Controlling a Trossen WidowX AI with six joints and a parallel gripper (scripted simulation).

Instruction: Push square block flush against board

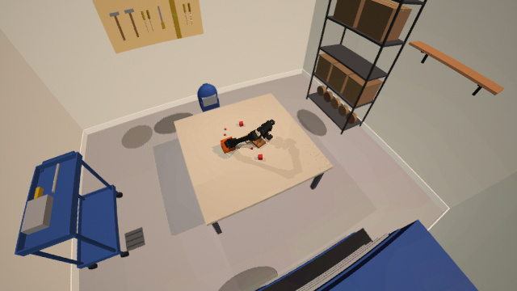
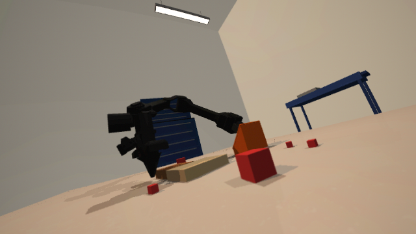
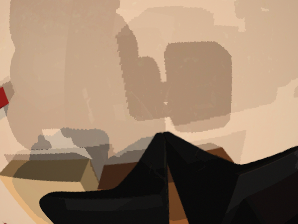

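Observation:
The square block, brown (image 1: 258, 142) (image 2: 161, 173) (image 3: 118, 175), lies flat on the table. The board, pale tan and long (image 2: 205, 166) (image 3: 55, 186), lies flat beside it. In the wrist view a narrow shadowed gap shows between their nearby ends. The rest of that line is hidden behind the fingers. My gripper (image 2: 152, 176) (image 3: 162, 137) is shut and empty, pointing down. In the exterior view its tips are low, just beyond the ends of block and board. Whether it touches the block cannot be told. In the top view the arm hides most of the board.
A red cube (image 1: 260, 157) and a larger-looking red cube (image 2: 257, 165) (image 1: 241, 124) stand on the table (image 1: 226, 190) on opposite sides of the arm. A small red cube (image 2: 153, 188) lies near the board's end. Other small red cubes lie around the orange arm base (image 1: 227, 145) (image 2: 255, 136).

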